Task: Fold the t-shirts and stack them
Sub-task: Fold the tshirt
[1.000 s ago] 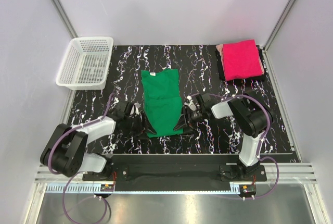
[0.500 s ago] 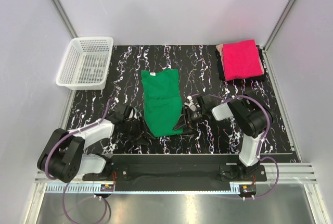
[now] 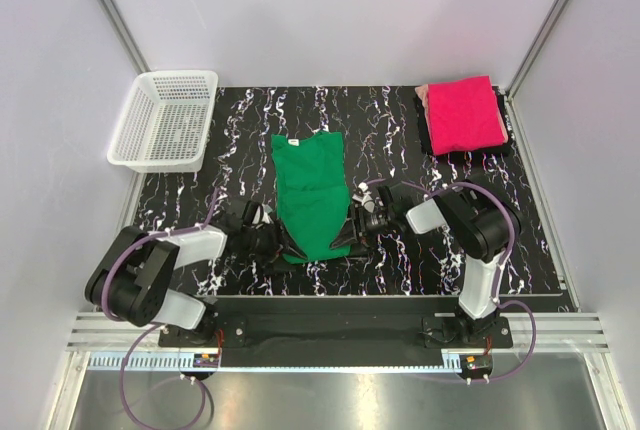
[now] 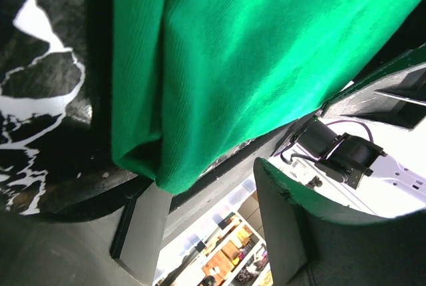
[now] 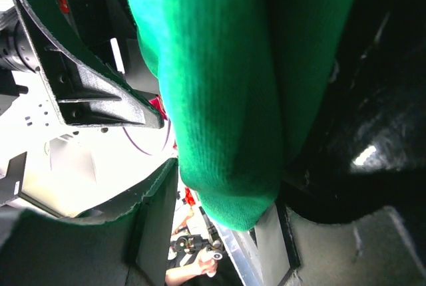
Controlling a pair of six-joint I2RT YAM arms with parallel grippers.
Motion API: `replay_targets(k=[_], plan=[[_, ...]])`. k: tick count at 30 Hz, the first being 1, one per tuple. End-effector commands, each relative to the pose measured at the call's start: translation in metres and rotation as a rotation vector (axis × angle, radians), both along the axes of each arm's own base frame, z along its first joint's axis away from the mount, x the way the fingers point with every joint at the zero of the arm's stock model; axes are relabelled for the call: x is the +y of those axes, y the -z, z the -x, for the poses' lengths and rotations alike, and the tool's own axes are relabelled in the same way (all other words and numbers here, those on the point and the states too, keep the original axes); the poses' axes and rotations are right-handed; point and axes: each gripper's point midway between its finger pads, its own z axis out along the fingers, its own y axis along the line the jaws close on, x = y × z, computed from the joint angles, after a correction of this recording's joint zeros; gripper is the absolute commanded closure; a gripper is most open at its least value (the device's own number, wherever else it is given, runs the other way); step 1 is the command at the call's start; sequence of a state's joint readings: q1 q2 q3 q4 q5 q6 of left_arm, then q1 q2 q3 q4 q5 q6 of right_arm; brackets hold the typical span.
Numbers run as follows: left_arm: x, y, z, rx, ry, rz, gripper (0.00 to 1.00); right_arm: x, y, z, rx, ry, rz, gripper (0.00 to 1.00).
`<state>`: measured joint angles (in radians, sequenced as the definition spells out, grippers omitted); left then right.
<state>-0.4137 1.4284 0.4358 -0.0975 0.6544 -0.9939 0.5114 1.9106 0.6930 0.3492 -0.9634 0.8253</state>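
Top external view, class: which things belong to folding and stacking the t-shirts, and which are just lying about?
Belong to the job: green t-shirt; pink t-shirt; left gripper and right gripper, at the green t-shirt's near corners.
Just lying about: white mesh basket, far left.

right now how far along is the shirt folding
Done: the pink shirt sits folded far right. In hand: the green shirt is narrowed lengthwise, with the left gripper and right gripper open at its near hem. Left: fold it short and stack it.
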Motion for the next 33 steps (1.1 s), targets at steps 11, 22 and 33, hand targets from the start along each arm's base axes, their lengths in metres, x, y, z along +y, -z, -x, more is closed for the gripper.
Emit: replay_targets(k=[11,22,33], plan=[[0.081,0.072,0.018,0.012,-0.126,-0.491,0.47,-0.023,0.062,0.012,0.057,0.116,0.223,0.47],[0.083,0.062,0.006,-0.024,-0.157,-0.513,0.54,-0.023,0.058,0.01,0.051,0.119,0.225,0.52],[0.081,0.061,0.007,-0.022,-0.134,-0.509,0.6,-0.023,0.054,0.01,0.053,0.114,0.225,0.57]])
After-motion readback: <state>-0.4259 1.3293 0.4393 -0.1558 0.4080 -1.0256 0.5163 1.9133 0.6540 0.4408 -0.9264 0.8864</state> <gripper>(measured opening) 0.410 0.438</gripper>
